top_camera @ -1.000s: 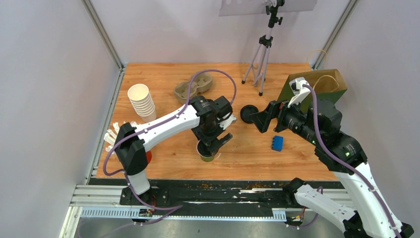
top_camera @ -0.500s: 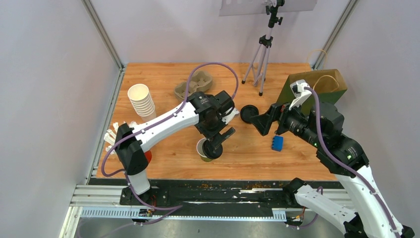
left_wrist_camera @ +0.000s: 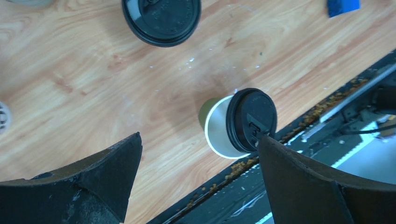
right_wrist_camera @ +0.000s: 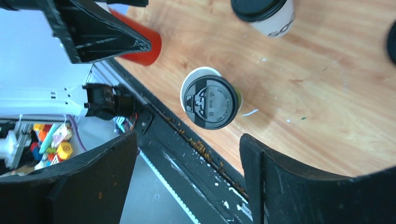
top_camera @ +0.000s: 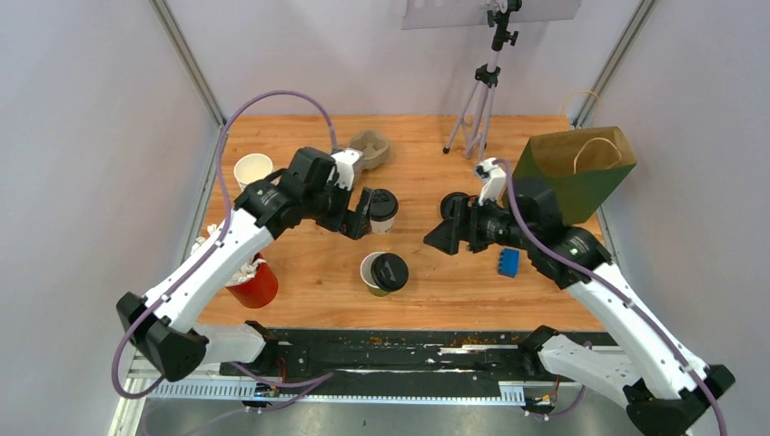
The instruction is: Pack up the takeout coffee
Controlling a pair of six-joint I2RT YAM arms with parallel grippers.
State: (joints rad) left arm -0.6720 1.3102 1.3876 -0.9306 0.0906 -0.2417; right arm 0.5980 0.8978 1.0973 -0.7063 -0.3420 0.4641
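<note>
The olive-green takeout coffee cup [top_camera: 383, 273] stands near the table's front edge. Its black lid [right_wrist_camera: 210, 102] sits askew, leaving a crescent of white rim bare. The white-sided cup [top_camera: 382, 212] stands upright behind it, lid on. My left gripper [top_camera: 359, 211] hangs open just left of the white cup, touching nothing. In the left wrist view the olive cup [left_wrist_camera: 219, 128] shows ahead of the open left gripper [left_wrist_camera: 200, 137]. My right gripper [top_camera: 445, 232] is open and empty, right of both cups. The right gripper [right_wrist_camera: 188, 137] faces the olive cup from above.
A loose black lid [top_camera: 454, 207] lies by the right gripper. An olive paper bag [top_camera: 572, 168] stands at the back right, a blue block [top_camera: 508, 262] in front of it. A cardboard carrier [top_camera: 366, 150], stacked white cups [top_camera: 252, 170], a red cup [top_camera: 255, 284] and a tripod [top_camera: 481, 109] are around.
My left arm has pulled back and to the left, away from the olive cup, leaving the lid on it and uncovering the white cup. My right gripper has moved left towards the middle.
</note>
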